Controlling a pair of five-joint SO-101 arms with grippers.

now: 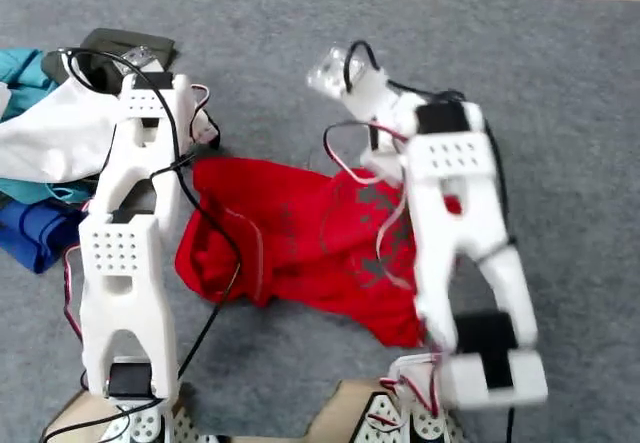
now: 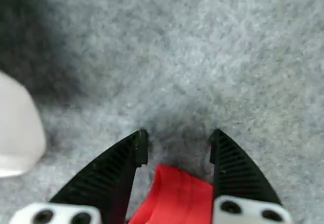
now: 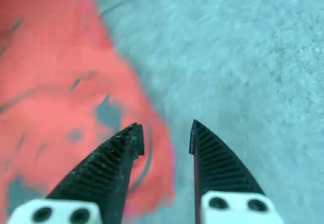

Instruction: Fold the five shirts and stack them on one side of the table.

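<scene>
Grey felt tabletop [image 1: 560, 83], with both arms over it. The red shirt [image 1: 300, 243] lies crumpled mid-table between your two arms. It is not spread and has no fold in it yet; judged to be the shirt in hand.

An unfolded pile sits at the far left edge: white shirt [image 1: 50, 138] on top, teal shirt [image 1: 25, 68] and blue shirt [image 1: 35, 228] showing under it, dark shirt [image 1: 125, 43] behind. Judged parked there to keep the middle free for folding. No folded stack has been started.

The left arm [image 1: 125, 253] stands along the red shirt's left edge and the right arm [image 1: 455, 213] reaches across its right part. One arm per side suits pulling the cloth flat.

Left pincer [image 2: 177, 138]: jaws moderately apart, tips down near the felt, with a bunched fold of red shirt [image 2: 177, 193] deep between them. You cannot tell whether that fold is pinched or merely lying there.

Right pincer [image 3: 164, 130]: jaws narrowly apart, holding nothing. It straddles the red shirt's [image 3: 50, 82] border, one finger over cloth and the other over bare felt. Judged lined up to take the edge.

Your next move needs both grips on the hem before any pull. A one-sided tug would likely drag the whole shirt.
</scene>
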